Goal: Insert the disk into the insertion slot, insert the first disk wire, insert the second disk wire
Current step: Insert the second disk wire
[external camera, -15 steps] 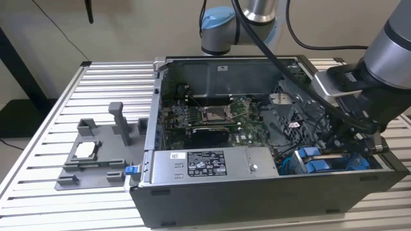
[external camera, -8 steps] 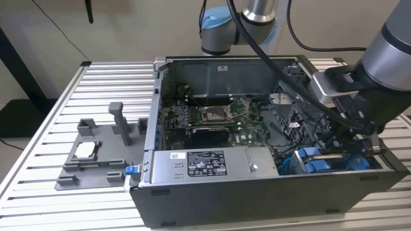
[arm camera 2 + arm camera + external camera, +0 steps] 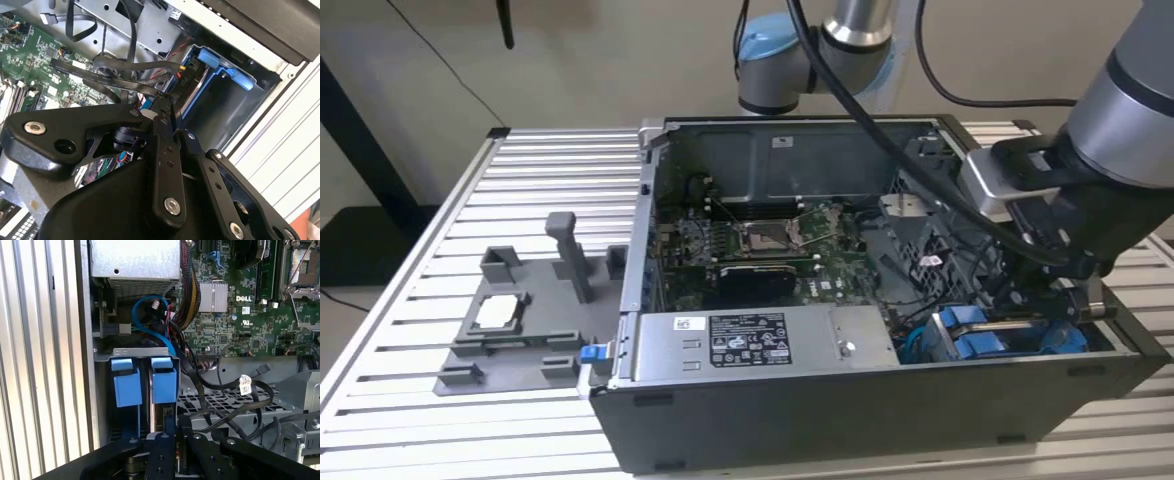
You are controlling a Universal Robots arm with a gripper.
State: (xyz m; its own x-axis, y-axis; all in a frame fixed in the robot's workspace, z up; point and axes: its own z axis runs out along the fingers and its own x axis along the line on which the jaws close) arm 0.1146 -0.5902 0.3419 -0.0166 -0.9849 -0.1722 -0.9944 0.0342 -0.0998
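The gripper (image 3: 172,442) hangs directly over the insertion slot (image 3: 145,354), its jaws drawn nearly together on what looks like a disk wire's black connector, beside the disk standing on end in the blue-tabbed cage, long axis running down into it.

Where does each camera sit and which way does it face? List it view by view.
Exterior view: off the arm, raised, looking down into the open computer case on the slatted table; the arm reaches in at the exterior view's right.
First wrist view: on the wrist, looking past the end effector at the insertion slot and motherboard.
Second wrist view: on the wrist, looking along the end effector toward the slot's blue tabs and cables.
Shared: both wrist views show end effector, slot and motherboard.
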